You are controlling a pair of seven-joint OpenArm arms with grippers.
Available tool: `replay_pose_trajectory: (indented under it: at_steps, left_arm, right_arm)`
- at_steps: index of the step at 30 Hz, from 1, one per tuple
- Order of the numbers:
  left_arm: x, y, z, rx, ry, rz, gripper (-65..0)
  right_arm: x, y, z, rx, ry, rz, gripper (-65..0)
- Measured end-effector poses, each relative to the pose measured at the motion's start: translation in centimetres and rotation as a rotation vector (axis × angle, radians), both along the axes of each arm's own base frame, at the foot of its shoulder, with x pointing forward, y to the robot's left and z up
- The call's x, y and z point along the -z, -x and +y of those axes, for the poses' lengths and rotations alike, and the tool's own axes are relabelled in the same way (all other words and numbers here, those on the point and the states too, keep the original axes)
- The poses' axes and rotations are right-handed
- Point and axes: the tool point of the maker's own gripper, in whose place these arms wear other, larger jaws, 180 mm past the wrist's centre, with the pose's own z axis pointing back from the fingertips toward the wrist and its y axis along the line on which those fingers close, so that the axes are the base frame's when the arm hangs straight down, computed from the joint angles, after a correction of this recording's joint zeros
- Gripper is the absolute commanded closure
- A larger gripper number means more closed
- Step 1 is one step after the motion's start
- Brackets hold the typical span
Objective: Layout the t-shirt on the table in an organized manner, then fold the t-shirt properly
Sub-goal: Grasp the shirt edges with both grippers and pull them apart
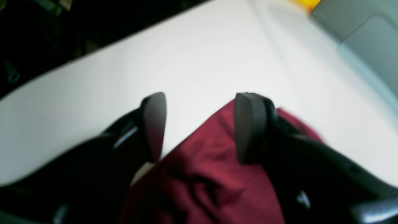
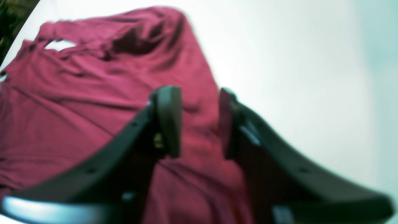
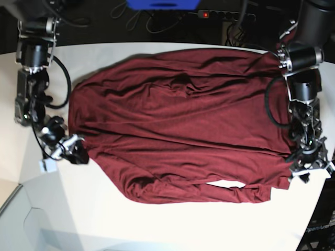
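Blue box [image 3: 163, 4], power strip [image 3: 225, 14] with red light, black cables [image 3: 137, 20]

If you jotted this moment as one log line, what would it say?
dark maroon knit t-shirt: spread on white table | left gripper: open | right gripper: open over shirt edge

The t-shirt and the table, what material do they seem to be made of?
The t-shirt: it looks like a soft, matte knit cloth in dark maroon; it lies in loose wrinkles and folds without shine. The exact fibre cannot be told.

The table: a smooth, hard white top, probably laminate or painted board; it is plain and shows a soft, even sheen.
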Motion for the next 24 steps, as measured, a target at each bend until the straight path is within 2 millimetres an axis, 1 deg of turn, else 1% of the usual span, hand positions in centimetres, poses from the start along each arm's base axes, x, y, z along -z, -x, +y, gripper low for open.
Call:
replay_pose_trajectory:
  at_steps: [2,3,5,8,11,12,13,14,15,18,21,24]
  left_arm:
    - [-0.5,-1.3,-2.1,0.024,0.025,-0.028,-34.0]
    - [-0.3,-1.8,-3.4,0.045,0.045,-0.029,-34.0]
    - [0.4,-2.3,-4.9,0.065,0.072,-0.019,-34.0]
    - [1.1,-2.4,-6.0,0.102,0.047,0.01,-34.0]
    - [1.3,-2.7,-6.9,0.147,0.006,0.036,-34.0]
    - [1.3,-2.7,-7.1,0.158,0.0,0.041,-34.0]
    - [1.4,-2.8,-7.3,0.166,-0.006,0.044,-34.0]
    - [1.4,-2.8,-7.4,0.17,-0.008,0.044,-34.0]
    - [1.5,-2.8,-7.5,0.17,-0.005,0.045,-34.0]
    - [2.0,-2.4,-7.5,0.172,-0.004,0.057,-34.0]
    - [2.5,-2.0,-7.6,0.172,-0.002,0.067,-34.0]
    - [2.4,-2.0,-7.4,0.172,-0.006,0.068,-34.0]
  right_arm:
    - [0.0,-1.1,1.3,-0.031,-0.009,0.008,-2.1]
    - [0.3,-1.5,1.9,-0.046,-0.011,0.02,0.0]
    - [1.4,-1.9,3.0,-0.086,0.004,0.065,0.0]
    - [2.5,-2.7,4.3,-0.125,0.027,0.115,0.0]
    - [3.3,-4.4,4.5,-0.071,0.035,0.153,0.0]
    - [3.2,-5.0,4.9,-0.057,0.024,0.14,0.0]
    - [3.3,-5.4,5.3,-0.055,0.014,0.134,0.0]
    - [3.8,-5.4,5.4,-0.047,0.012,0.14,0.0]
    - [4.4,-5.3,5.4,-0.041,0.008,0.153,0.0]
    - [6.9,-4.2,3.9,0.011,0.003,0.192,0.0]
    - [7.3,-4.2,3.1,0.047,-0.014,0.171,0.0]
    - [7.6,-4.2,2.2,0.08,-0.021,0.154,0.0]
